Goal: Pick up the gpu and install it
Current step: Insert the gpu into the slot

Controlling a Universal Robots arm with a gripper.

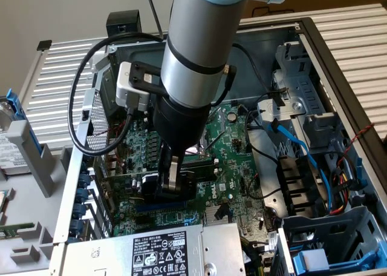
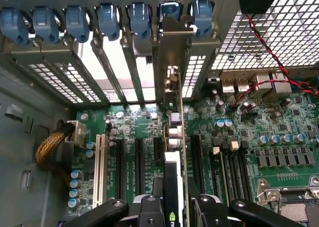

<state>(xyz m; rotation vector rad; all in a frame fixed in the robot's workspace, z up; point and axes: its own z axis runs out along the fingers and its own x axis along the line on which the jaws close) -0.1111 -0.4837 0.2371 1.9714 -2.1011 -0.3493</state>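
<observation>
The gpu (image 2: pixel 173 137) stands edge-on in the wrist view, upright over the black expansion slots (image 2: pixel 139 162) of the motherboard (image 2: pixel 259 137). Its silver end bracket (image 2: pixel 172 48) reaches up into the row of rear slot openings in the case. My gripper (image 2: pixel 174 212) is shut on the gpu, one black finger (image 2: pixel 149 212) on each side of the card. In the exterior view the gripper (image 1: pixel 175 182) is low inside the open computer case, with the green card (image 1: pixel 130 180) running toward the exterior view's left. Whether the gold edge sits in a slot is hidden.
Blue retention clips (image 2: pixel 109 18) line the rear wall above the slot openings. A white slot (image 2: pixel 99 162) and a braided cable (image 2: pixel 50 145) lie beside the card. The power supply (image 1: pixel 163 252), drive cage (image 1: pixel 302 106) and loose cables (image 1: pixel 290 143) crowd the case.
</observation>
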